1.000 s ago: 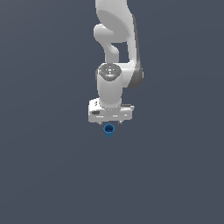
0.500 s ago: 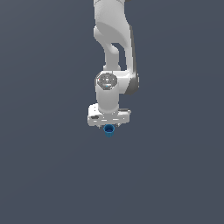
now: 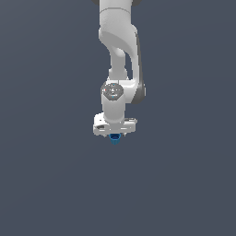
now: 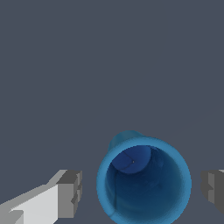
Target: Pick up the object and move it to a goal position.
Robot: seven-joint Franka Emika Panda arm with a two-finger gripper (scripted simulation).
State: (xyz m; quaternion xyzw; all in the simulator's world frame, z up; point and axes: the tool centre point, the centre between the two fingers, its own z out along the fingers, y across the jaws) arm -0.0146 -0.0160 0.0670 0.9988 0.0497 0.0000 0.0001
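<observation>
The blue cup [image 4: 143,180] stands upright on the grey floor [image 3: 50,175], its hollow mouth facing straight up into my wrist camera, and it sits between the two finger pads with a clear gap on each side. The gripper [image 4: 142,192] is open wide and has hold of nothing; one grey pad [image 4: 70,194] is a little nearer the rim than the other [image 4: 213,189], so I judge the cup slightly off centre in the opening.

To do this step well, I would first nudge sideways until both gaps look equal, so that neither pad shoves the cup before the other arrives. I cannot tell from these views how far down the wall the pads reach, so I would make sure they sit well below the rim, then close gently and evenly; the wall looks thin and round, so a lopsided squeeze could tip it or pop it out.

In the exterior view the cup [image 3: 115,138] peeps out just below the white hand [image 3: 115,125]. The arm [image 3: 120,55] hangs almost vertically above it, wrist pointing straight down, the hand's broad bar lying across the view.
</observation>
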